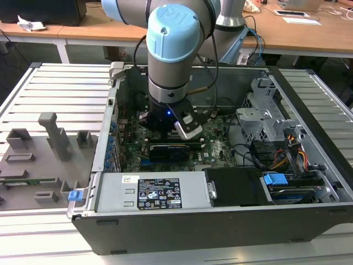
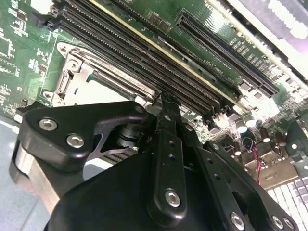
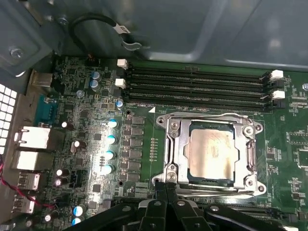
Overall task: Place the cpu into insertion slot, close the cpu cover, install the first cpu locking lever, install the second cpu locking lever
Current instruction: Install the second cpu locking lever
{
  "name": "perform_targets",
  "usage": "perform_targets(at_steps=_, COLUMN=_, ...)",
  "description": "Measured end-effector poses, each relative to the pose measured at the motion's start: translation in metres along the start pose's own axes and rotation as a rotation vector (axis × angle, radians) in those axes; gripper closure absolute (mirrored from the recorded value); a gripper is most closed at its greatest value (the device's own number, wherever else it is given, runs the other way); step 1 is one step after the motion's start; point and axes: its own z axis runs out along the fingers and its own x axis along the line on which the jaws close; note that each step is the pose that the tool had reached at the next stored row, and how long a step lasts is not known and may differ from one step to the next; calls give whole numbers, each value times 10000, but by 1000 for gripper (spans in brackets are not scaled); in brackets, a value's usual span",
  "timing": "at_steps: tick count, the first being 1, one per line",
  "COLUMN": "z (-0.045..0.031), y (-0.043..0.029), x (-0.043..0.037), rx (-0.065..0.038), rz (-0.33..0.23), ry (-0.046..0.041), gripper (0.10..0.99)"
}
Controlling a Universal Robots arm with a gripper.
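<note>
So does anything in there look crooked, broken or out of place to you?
Nothing stands out. The cpu lies flat and square in its socket under the cpu cover, the memory slots look undamaged, and the gripper sits at the socket's edge.

No wording could be made out anywhere; only the carriers of print showed. On the top face of the grey power supply box (image 1: 110, 193), in the exterior view, lay a black label (image 1: 159, 193) crowded with white lettering and small certification-style symbols, all too fine to read. Just beside it on the same box, toward the exterior view's left, sat a small white sticker (image 1: 129, 179) with dark marks. Behind the box, the arm's blue joint cap (image 1: 175, 22) carried a raised emblem. In the first wrist view, a white tag (image 3: 122, 30) with tiny dark characters wrapped a black cable (image 3: 82, 21), illegible as well.
</note>
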Motion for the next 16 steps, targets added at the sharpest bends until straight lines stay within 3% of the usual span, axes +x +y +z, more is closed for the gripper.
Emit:
perform_targets(at_steps=6, z=27, y=-5, x=25, rx=-145, rz=-2, ry=-10, gripper=980)
perform_targets(at_steps=16, z=67, y=9, x=59, rx=-238, rz=-3, ry=-13, gripper=980)
